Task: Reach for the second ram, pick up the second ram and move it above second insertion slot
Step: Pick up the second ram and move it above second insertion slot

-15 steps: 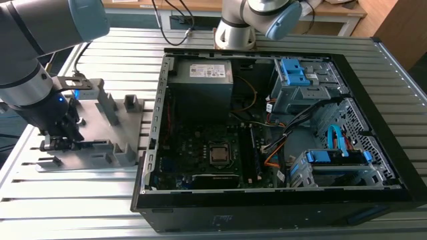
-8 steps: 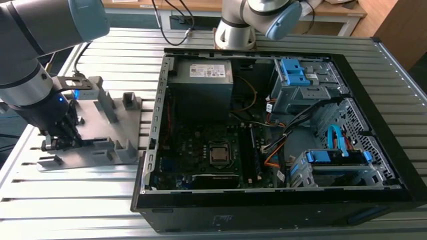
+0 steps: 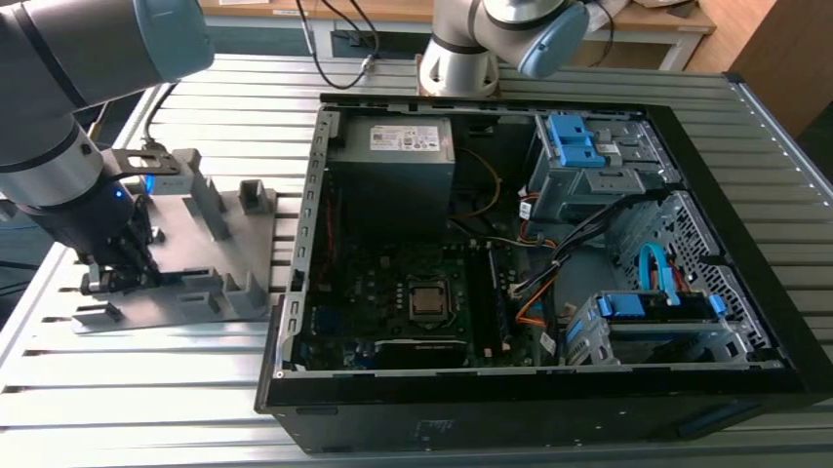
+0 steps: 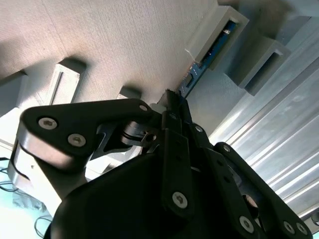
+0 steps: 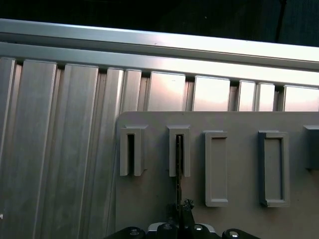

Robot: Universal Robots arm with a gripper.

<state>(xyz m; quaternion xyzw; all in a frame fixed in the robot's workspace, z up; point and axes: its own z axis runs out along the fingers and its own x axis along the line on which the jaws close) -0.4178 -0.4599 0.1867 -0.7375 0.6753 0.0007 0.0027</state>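
The gripper [image 5: 180,215] looks pinched on the ram [image 5: 178,164]. The ram stands in its post on the plate [image 5: 234,219], not lifted yet. The case [image 3: 521,414] sits beside the plate.

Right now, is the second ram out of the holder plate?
No; in the second wrist view the second ram sits slotted in the holder plate.

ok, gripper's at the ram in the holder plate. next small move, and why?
Probably a short, straight lift out of the slot, after confirming the clamp, which I cannot tell. The gripper sits right at the second ram, which stands edge-on in its slot of the grey holder plate; sideways motion could bind it.
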